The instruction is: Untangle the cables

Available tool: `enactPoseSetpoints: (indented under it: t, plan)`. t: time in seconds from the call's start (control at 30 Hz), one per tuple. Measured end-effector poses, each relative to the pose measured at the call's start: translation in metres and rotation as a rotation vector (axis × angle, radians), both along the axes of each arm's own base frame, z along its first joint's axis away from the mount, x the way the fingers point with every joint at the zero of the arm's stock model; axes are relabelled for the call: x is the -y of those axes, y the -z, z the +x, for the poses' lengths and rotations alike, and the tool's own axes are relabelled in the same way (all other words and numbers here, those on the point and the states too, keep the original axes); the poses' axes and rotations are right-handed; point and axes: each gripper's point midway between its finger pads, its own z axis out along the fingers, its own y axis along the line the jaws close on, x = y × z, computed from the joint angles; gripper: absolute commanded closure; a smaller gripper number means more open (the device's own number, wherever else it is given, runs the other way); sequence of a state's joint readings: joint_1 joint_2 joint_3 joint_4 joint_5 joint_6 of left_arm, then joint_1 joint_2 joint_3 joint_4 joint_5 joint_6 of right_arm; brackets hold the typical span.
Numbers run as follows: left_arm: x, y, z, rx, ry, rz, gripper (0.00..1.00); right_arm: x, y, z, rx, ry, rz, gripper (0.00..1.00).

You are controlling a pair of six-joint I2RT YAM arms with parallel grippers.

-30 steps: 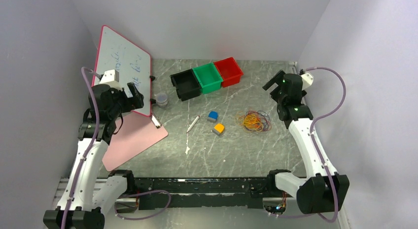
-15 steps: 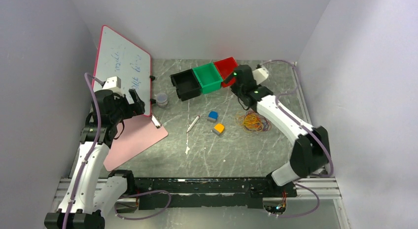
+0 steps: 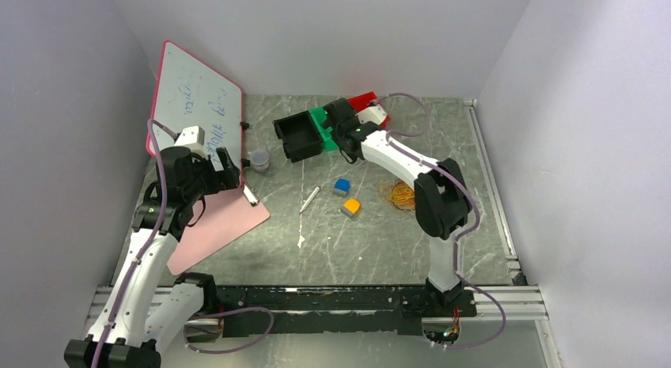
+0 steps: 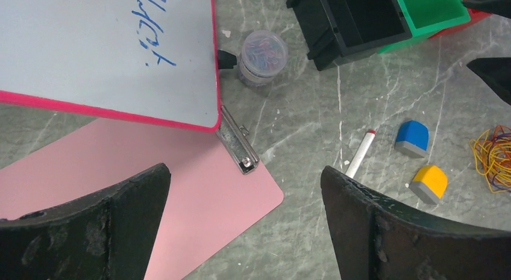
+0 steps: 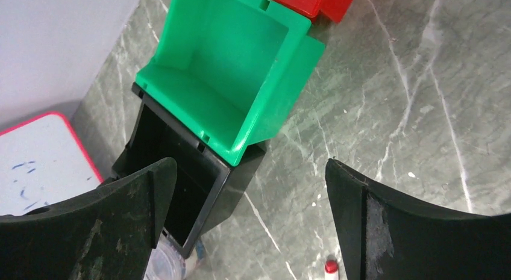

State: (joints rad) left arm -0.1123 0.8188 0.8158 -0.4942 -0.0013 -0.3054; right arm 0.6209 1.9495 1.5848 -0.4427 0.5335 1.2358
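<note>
We see the right tool [image 5: 250, 183] with its jaws spread wide and nothing between them, hanging over the green bin [image 5: 235, 81] and the black bin [image 5: 181, 196] at the far side of the surface [image 3: 356, 241]. The red bin [image 5: 313, 3] sits just beyond the green one. Our left tool [image 4: 244, 196] is likewise spread wide and empty, above the pink clipboard [image 4: 181, 214], beside the lower edge of the whiteboard [image 4: 90, 45]. A small clear jar [image 4: 262, 51] stands near the board's corner. Further right we find a marker [image 4: 360, 155], a blue block [image 4: 413, 137] and a yellow block [image 4: 429, 182]. The cables [image 4: 493, 158] lie in a loose tangle on the surface right of the yellow block, well apart from both tools
</note>
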Motion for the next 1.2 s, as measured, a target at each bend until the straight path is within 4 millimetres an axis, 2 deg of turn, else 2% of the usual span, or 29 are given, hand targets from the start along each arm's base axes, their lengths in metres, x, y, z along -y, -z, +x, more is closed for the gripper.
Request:
enactPoseSetpoints:
  t: [0.33, 0.67, 1.03, 1.2]
  plan:
    - [0.006, 0.003, -0.002, -0.012, 0.015, 0.011, 0.02, -0.013, 0.043, 0.028, -0.062, 0.028, -0.049, 0.17]
    - [0.005, 0.004, -0.001, -0.014, 0.009, 0.015, 0.02, 0.005, 0.072, 0.05, -0.11, 0.035, -0.091, 0.44]
    - [0.003, 0.004, -0.001, -0.013, 0.0, 0.02, 0.02, 0.011, 0.074, 0.058, -0.111, -0.02, -0.115, 0.59]
    - [0.003, 0.005, -0.001, -0.016, 0.0, 0.02, 0.02, 0.024, 0.076, 0.064, -0.111, -0.033, -0.126, 0.67]
